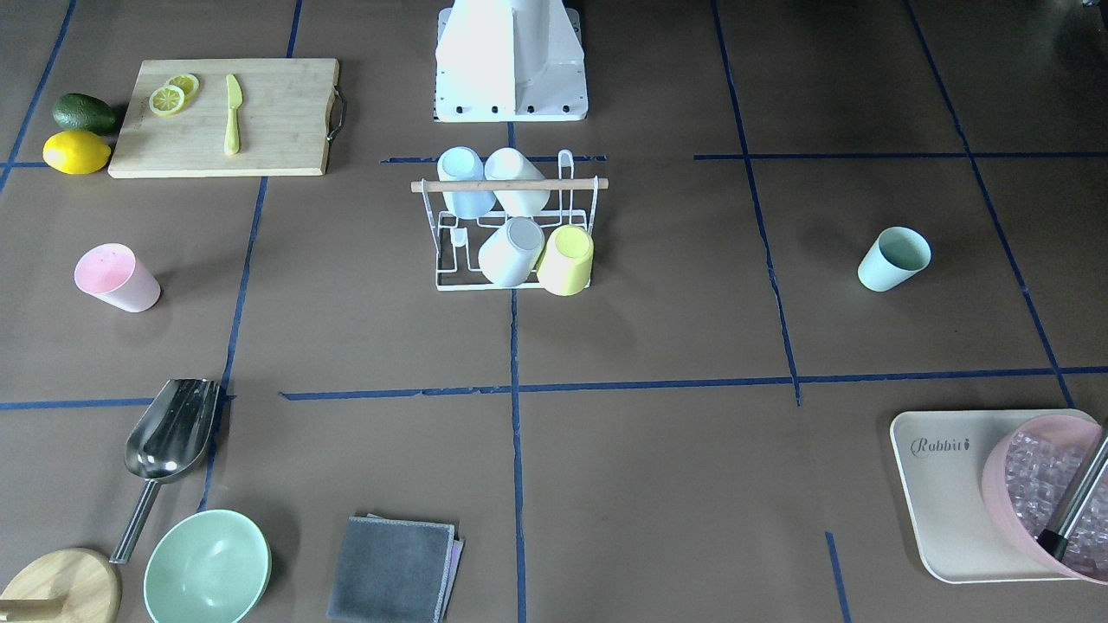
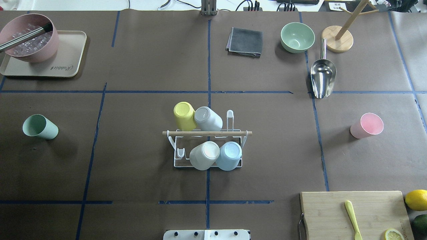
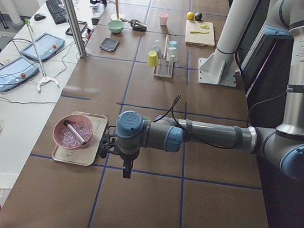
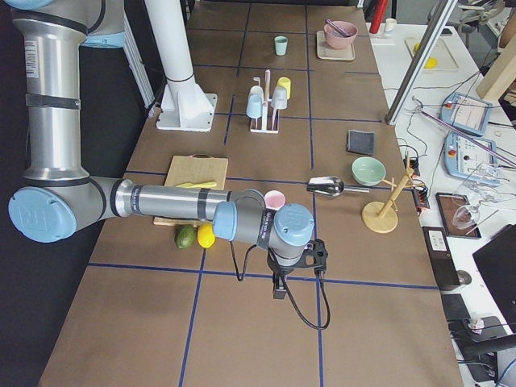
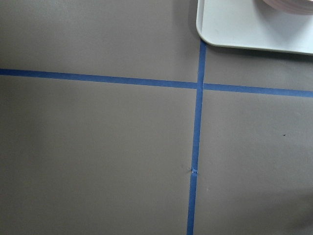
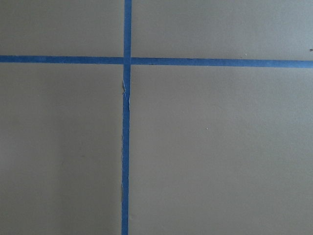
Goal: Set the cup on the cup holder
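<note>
The white wire cup holder [image 1: 511,184] with a wooden rod stands at the table's middle, also in the overhead view [image 2: 206,133]. It holds several cups upside down: yellow, grey, white and light blue. A green cup [image 2: 40,126] stands alone on my left side. A pink cup [image 2: 367,125] stands alone on my right side. My left gripper [image 3: 126,171] shows only in the exterior left view, near the tray, far from the cups. My right gripper [image 4: 276,292] shows only in the exterior right view. I cannot tell whether either is open or shut.
A tray [image 2: 63,68] bears a pink bowl of ice [image 2: 28,38] at far left. A grey cloth [image 2: 245,41], green bowl [image 2: 297,37], metal scoop [image 2: 322,78] and wooden stand [image 2: 337,39] lie at the far right. A cutting board [image 2: 353,213], lemon and avocado are near right.
</note>
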### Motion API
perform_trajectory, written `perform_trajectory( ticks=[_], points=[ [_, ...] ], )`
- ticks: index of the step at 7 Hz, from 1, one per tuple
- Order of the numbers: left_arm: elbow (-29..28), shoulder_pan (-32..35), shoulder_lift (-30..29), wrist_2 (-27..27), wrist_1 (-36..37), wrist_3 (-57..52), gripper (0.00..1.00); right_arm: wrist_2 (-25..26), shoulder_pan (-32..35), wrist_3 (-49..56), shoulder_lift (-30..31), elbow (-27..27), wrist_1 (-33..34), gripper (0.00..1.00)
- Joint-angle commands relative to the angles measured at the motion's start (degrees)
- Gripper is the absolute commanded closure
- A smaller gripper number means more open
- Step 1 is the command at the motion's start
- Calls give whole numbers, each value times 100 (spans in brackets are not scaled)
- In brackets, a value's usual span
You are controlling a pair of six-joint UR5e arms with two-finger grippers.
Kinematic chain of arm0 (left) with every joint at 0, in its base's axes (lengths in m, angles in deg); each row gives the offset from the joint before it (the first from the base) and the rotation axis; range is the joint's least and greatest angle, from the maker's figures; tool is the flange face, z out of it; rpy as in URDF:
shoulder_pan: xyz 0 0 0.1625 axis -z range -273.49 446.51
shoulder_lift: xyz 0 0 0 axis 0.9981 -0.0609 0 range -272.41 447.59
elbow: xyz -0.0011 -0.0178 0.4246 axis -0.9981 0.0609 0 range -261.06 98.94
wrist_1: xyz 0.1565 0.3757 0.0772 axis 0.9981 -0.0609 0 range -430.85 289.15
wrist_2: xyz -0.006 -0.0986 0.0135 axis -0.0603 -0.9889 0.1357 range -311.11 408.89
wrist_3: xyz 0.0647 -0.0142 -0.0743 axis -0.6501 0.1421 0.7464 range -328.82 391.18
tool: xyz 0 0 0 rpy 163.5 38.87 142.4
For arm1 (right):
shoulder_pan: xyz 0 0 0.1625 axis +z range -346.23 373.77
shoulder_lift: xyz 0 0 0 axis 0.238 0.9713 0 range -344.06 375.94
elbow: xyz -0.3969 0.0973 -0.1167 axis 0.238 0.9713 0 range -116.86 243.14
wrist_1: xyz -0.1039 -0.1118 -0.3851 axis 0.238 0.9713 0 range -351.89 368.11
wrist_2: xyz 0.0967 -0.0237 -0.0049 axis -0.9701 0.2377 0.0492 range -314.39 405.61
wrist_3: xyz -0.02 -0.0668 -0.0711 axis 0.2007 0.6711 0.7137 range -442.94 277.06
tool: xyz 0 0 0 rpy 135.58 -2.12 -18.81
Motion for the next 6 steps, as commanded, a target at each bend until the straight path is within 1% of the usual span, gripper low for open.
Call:
perform_trajectory(
  ticks=[1, 3, 5, 6],
  points=[
    [0, 0, -17, 5, -3, 0, 0, 2, -21, 8, -2, -9, 0, 0],
    [78, 0, -78, -4, -3, 0, 0, 20, -92, 8, -2, -9, -9, 0],
    [324, -18, -131, -4, 32, 0, 0, 20, -92, 8, 16, 26, -9, 0],
    [229, -35, -157, -13, 32, -9, 0, 20, -100, 8, 16, 26, -44, 0]
  ],
)
